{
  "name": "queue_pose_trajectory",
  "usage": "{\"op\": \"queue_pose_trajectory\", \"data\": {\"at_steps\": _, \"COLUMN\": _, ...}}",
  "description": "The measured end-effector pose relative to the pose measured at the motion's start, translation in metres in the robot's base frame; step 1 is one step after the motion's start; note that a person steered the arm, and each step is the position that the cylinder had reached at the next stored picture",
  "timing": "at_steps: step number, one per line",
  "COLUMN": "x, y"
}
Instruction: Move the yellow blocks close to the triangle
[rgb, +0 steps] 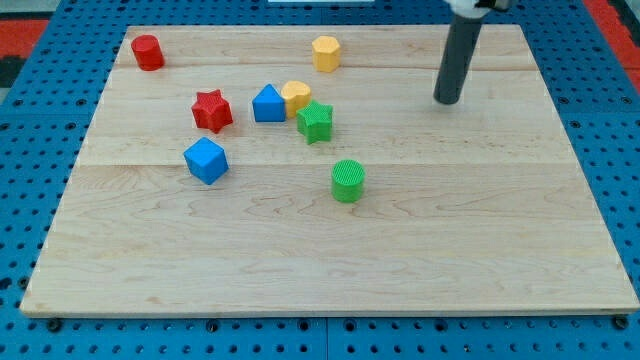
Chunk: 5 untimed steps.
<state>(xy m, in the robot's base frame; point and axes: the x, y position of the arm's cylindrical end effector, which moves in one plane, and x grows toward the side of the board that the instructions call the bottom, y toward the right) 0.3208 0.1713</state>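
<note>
A blue triangle block (268, 104) sits at the upper middle of the wooden board (480, 250). A yellow heart-shaped block (296, 95) touches its right side. A second yellow block (325, 52), hexagonal, stands apart near the view's top edge. My tip (447, 100) is well to the right of all the blocks, touching none.
A green star block (315, 122) lies just below and right of the yellow heart block. A red star (211, 110) is left of the triangle, a blue cube (206, 160) below it, a green cylinder (348, 180) lower middle, a red cylinder (147, 52) top left.
</note>
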Motion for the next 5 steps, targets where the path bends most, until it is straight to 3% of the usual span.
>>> {"op": "queue_pose_trajectory", "data": {"at_steps": 1, "x": -0.070, "y": -0.034}}
{"op": "queue_pose_trajectory", "data": {"at_steps": 2, "x": -0.106, "y": -0.126}}
{"op": "queue_pose_trajectory", "data": {"at_steps": 4, "x": -0.018, "y": -0.235}}
{"op": "queue_pose_trajectory", "data": {"at_steps": 5, "x": -0.023, "y": -0.221}}
